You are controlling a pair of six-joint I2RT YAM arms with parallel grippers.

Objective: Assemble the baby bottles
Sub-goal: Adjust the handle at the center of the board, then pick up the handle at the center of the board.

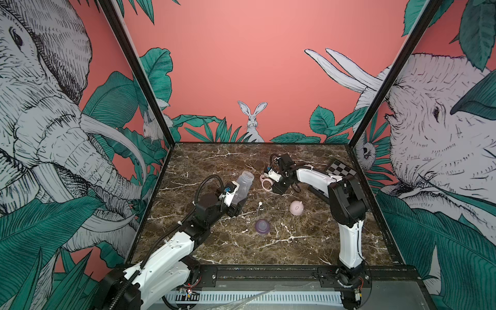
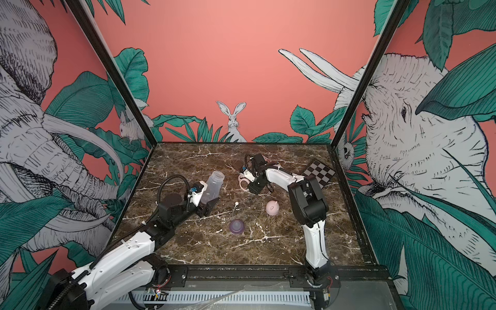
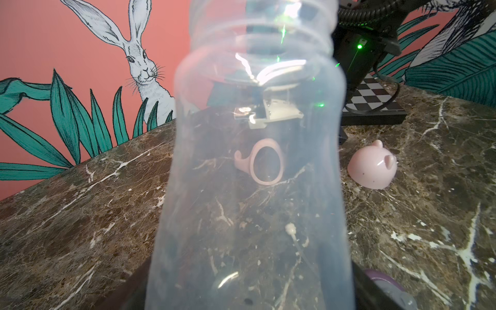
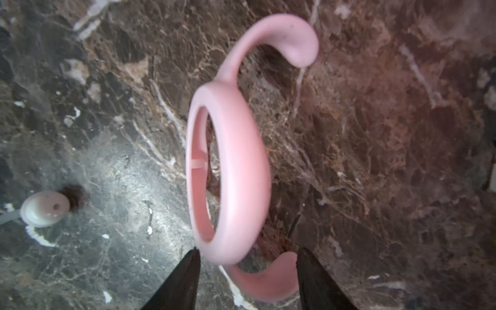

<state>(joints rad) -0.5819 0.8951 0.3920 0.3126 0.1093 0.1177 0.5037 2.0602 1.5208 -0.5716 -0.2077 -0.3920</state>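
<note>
My left gripper [image 1: 234, 204] is shut on the base of the clear bottle [image 1: 243, 188], which it holds tilted above the table at the left with its open mouth pointing up and back; the bottle [image 3: 249, 188] fills the left wrist view. The pink two-handled collar ring [image 1: 266, 183] stands on edge at centre back. My right gripper [image 4: 247, 255] is closing on it, one fingertip against the ring [image 4: 236, 174] and the other against its near handle. The purple nipple [image 1: 262, 226], the thin straw [image 1: 259, 208] and the pink eared cap [image 1: 296, 208] lie loose on the marble.
A checkered board [image 1: 340, 169] lies at the back right, behind my right arm. Patterned walls close in the marble table [image 1: 214, 249] on the left, back and right. A black rail runs along the front edge.
</note>
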